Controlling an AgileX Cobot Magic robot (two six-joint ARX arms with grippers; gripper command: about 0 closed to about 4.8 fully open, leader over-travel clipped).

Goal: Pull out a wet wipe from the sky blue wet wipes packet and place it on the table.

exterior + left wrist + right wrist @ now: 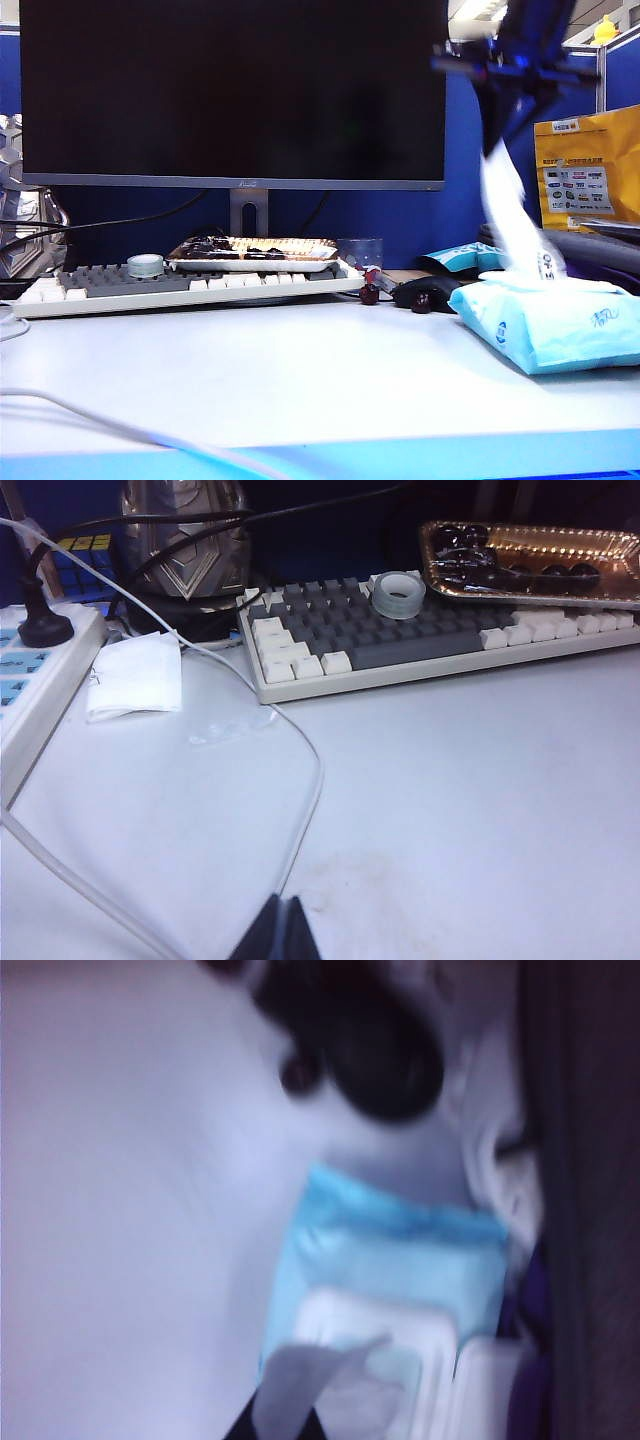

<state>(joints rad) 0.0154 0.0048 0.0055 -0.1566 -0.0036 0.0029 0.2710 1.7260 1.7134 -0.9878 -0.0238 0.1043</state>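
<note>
The sky blue wet wipes packet lies at the right of the table, its white lid flipped open. High above it my right gripper is shut on the top of a white wet wipe, which stretches in a long strip down into the packet's opening. The blurred right wrist view shows the wet wipe between the dark fingertips of the right gripper, above the packet. My left gripper hangs shut and empty over bare table near a white cable.
A keyboard with a tape roll and a foil tray of dark food sits under the monitor. A black mouse, a small blue-and-white packet and a yellow bag stand near the wipes packet. A power strip lies far left.
</note>
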